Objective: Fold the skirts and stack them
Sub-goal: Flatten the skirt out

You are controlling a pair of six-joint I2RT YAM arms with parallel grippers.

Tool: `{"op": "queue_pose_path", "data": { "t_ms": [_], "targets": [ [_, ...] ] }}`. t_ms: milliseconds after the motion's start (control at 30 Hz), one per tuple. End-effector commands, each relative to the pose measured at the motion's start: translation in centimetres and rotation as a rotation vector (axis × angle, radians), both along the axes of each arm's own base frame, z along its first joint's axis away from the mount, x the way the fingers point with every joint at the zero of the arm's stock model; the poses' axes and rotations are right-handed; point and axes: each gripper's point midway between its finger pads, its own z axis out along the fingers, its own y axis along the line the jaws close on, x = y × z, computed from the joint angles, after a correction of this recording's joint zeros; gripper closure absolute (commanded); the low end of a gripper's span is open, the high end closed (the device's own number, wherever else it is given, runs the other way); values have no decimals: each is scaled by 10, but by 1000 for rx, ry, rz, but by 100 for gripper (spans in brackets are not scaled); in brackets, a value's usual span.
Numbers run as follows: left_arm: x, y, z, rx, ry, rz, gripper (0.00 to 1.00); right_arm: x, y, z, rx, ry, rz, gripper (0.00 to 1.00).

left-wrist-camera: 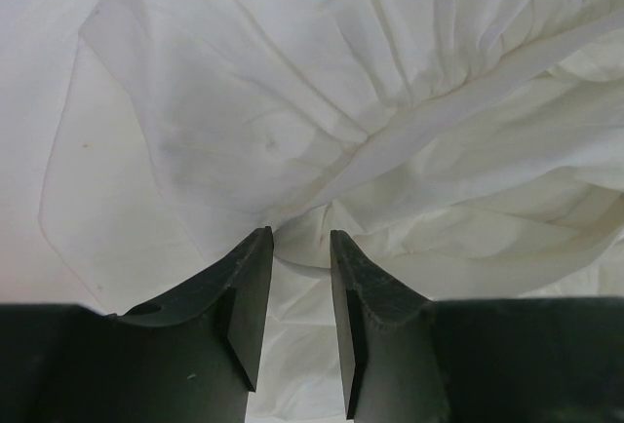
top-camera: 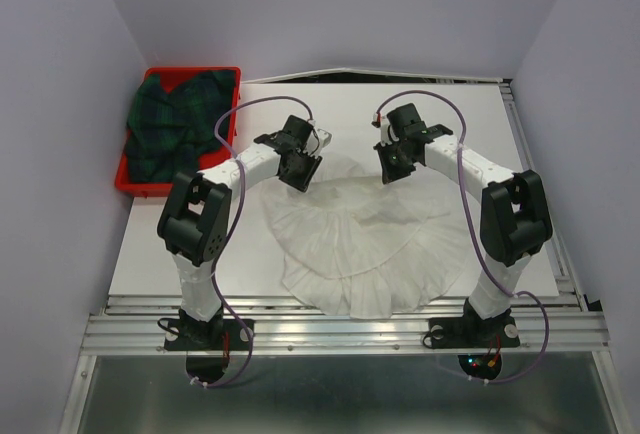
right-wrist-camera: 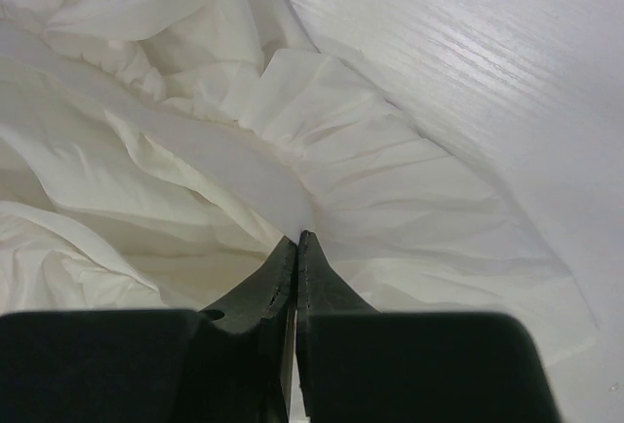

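The right pincer [right-wrist-camera: 297, 240] was clamped on a pinch of the thin white ruffled cloth skirt [top-camera: 360, 244] at its far right edge. The left pincer [left-wrist-camera: 300, 238] stood with jaws apart over the far left edge, gripping nothing. This skirt lay spread mid-table [top-camera: 480, 134], long axis left to right, extending nearward from both pincers. The dark green-and-navy plaid skirt [top-camera: 175, 124] lay bunched in the red plastic tray [top-camera: 140, 190] at the far left corner, nearer the left arm.
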Motion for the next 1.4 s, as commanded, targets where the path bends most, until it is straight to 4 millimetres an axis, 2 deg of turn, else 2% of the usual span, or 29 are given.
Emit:
{"op": "queue_pose_path", "data": {
  "t_ms": [0, 233, 500, 600, 633, 667, 700, 767, 833, 867, 900, 933, 967, 1000, 1033, 1067, 1100, 1133, 1167, 1200, 1233, 1267, 1300, 1367],
  "targets": [
    [5, 6, 6, 9, -24, 33, 58, 1, 3, 20, 20, -48, 2, 99],
    [4, 13, 9, 27, -46, 46, 57, 0, 4, 18, 22, -44, 4, 99],
    [-2, 7, 9, -6, -30, 8, 58, 1, 4, 17, 23, -39, 6, 99],
    [-3, 2, 14, -30, -33, -12, 71, 2, 4, 17, 21, -41, 4, 99],
    [-3, 2, 16, -32, -34, -18, 80, 4, 3, 18, 13, -48, -2, 99],
    [0, 0, 22, -37, -49, -18, 84, 6, 1, 21, -2, -65, 11, 99],
    [2, 1, 26, -36, -60, -16, 93, 9, -1, 23, -16, -80, 21, 99],
    [9, 2, 45, -37, -109, -9, 100, 19, -3, 37, -36, -123, 15, 99],
    [15, 6, 65, -33, -155, 0, 100, 32, -16, 53, -51, -164, -6, 99],
    [24, 7, 82, -38, -196, 2, 100, 48, -20, 75, -45, -221, -28, 99],
    [35, 10, 105, -44, -248, 16, 100, 65, -35, 100, -38, -279, -60, 99],
    [43, 19, 117, -43, -268, 41, 100, 77, -53, 111, -39, -302, -102, 99],
    [59, 18, 145, -70, -327, 56, 100, 86, -61, 123, -36, -332, -119, 99],
    [60, 25, 139, -60, -308, 69, 100, 96, -68, 136, -33, -366, -132, 99],
    [77, 24, 170, -91, -375, 85, 100, 110, -73, 164, -23, -437, -144, 99],
    [86, 27, 180, -94, -395, 92, 100, 119, -83, 176, -32, -469, -152, 99],
    [108, 27, 204, -109, -456, 107, 100, 131, -82, 176, -40, -479, -150, 99],
    [120, 28, 216, -104, -491, 102, 100, 147, -88, 211, -32, -571, -159, 99],
    [131, 27, 227, -113, -524, 108, 100, 157, -86, 226, -26, -615, -159, 99],
    [155, 27, 254, -137, -607, 137, 100, 174, -92, 223, -43, -627, -180, 99],
    [167, 28, 270, -157, -649, 154, 100, 185, -92, 236, -44, -671, -181, 99],
    [176, 29, 286, -178, -692, 164, 100, 196, -96, 282, -41, -799, -212, 99],
    [190, 27, 312, -210, -764, 175, 100, 205, -100, 289, -52, -835, -233, 99],
    [201, 31, 336, -236, -842, 185, 100, 211, -102, 322, -40, -950, -257, 99]
  ]
}}
